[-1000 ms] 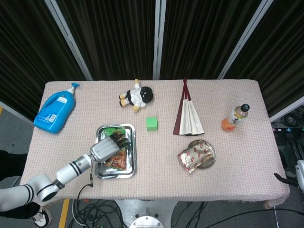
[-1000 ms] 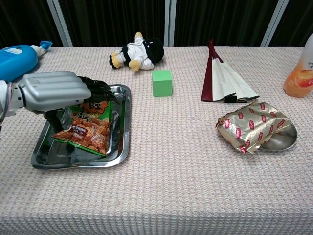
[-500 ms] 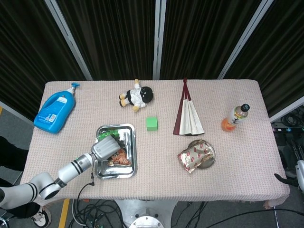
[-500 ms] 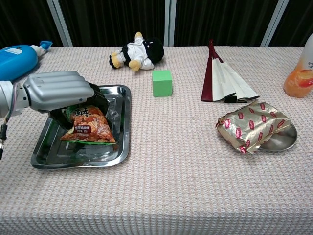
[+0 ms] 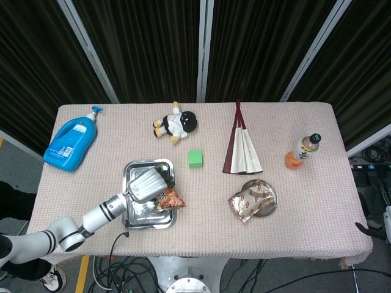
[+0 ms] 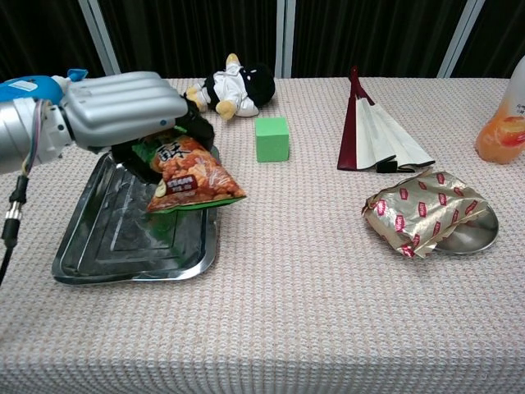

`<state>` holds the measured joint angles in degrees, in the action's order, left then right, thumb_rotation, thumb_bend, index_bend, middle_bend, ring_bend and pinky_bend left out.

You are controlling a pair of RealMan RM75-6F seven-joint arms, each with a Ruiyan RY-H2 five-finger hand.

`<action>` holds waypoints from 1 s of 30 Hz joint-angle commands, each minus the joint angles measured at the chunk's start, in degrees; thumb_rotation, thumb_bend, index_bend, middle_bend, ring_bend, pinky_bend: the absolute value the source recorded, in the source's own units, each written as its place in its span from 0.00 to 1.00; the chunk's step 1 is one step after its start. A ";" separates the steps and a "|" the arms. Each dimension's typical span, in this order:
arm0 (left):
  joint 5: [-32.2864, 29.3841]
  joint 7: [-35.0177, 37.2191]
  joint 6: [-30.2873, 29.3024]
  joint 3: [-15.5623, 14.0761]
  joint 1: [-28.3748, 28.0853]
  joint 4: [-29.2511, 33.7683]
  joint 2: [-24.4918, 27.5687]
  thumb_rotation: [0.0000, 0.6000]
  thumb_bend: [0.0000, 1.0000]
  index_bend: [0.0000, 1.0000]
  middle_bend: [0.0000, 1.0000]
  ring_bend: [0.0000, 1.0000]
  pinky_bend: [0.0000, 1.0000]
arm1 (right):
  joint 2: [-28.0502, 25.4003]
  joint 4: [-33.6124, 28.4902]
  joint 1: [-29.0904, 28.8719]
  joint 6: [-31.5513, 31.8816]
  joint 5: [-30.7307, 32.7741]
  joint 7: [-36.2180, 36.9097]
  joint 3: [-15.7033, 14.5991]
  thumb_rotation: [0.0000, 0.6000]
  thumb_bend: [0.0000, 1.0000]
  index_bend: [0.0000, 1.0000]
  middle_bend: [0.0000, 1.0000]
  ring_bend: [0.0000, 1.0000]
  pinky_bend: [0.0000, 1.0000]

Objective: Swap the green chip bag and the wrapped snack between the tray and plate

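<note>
My left hand [image 6: 123,107] [image 5: 148,182] grips the green chip bag [image 6: 190,174] [image 5: 170,199] by its top edge and holds it in the air over the right side of the steel tray [image 6: 115,238] [image 5: 137,213]. The bag hangs tilted, its lower end past the tray's right rim. The wrapped snack [image 6: 420,209] [image 5: 250,200], in gold foil with red marks, lies across the round metal plate [image 6: 476,235] [image 5: 269,204] at the right. Only a dark finger and part of the grey back of my right hand [image 5: 369,230] show at the right edge of the head view; its other fingers cannot be made out.
A green cube [image 6: 271,138] sits just right of the tray's far corner. Behind it lies a plush toy [image 6: 230,89], and to its right a folded fan [image 6: 373,131]. A blue detergent bottle [image 5: 70,141] is far left, an orange drink bottle [image 5: 302,151] far right.
My left hand closed on the chip bag, lifted it out of the tray and carried it up and to the right. The tray's floor is now bare.
</note>
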<state>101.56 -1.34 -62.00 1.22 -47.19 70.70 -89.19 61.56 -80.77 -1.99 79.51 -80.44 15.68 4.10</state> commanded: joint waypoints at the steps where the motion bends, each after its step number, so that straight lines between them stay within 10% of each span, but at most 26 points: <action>1: -0.64 0.24 2.14 1.36 -2.32 1.59 -1.15 1.00 0.39 0.51 0.48 0.41 0.55 | 0.12 0.24 0.09 0.03 0.09 0.32 0.05 1.00 0.00 0.00 0.00 0.00 0.00; 30: -3.72 11.88 7.65 2.98 -14.52 -21.04 -19.27 1.00 0.42 0.50 0.48 0.41 0.54 | -0.01 2.51 1.33 1.26 1.17 4.21 1.27 1.00 0.00 0.00 0.00 0.00 0.00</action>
<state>97.88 9.55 -53.53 4.25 -61.29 51.18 -107.33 61.55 -78.27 -0.66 80.77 -79.27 19.89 5.37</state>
